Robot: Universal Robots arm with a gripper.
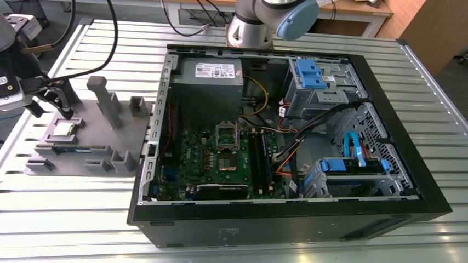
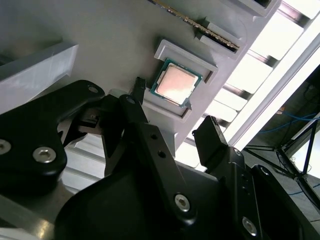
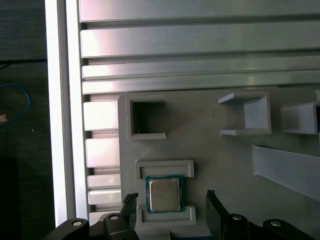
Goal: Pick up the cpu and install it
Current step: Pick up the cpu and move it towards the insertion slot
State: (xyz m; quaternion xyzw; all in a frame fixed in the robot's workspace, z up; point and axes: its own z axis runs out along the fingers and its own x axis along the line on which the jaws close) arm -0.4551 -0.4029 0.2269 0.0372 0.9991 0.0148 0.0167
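One small, flat, square cpu [image 3: 164, 194] with a silver metal top is lying in one grey moulded plastic holder [image 1: 109, 137], which is also carrying one long narrow green memory stick [image 2: 186, 19]. At three o'clock from the holder in the exterior view, one open black metal computer case [image 1: 292, 222] is housing one green motherboard [image 1: 212, 164] and one grey metal power-supply box [image 1: 212, 82]. One black hand [image 2: 175, 102] is showing two fingers [image 2: 215, 142].

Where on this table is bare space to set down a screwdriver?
Bare table slats lie in front of the grey fixture and past the case at the exterior view's right. Crowded: the fixture around the cpu, the case's inside.
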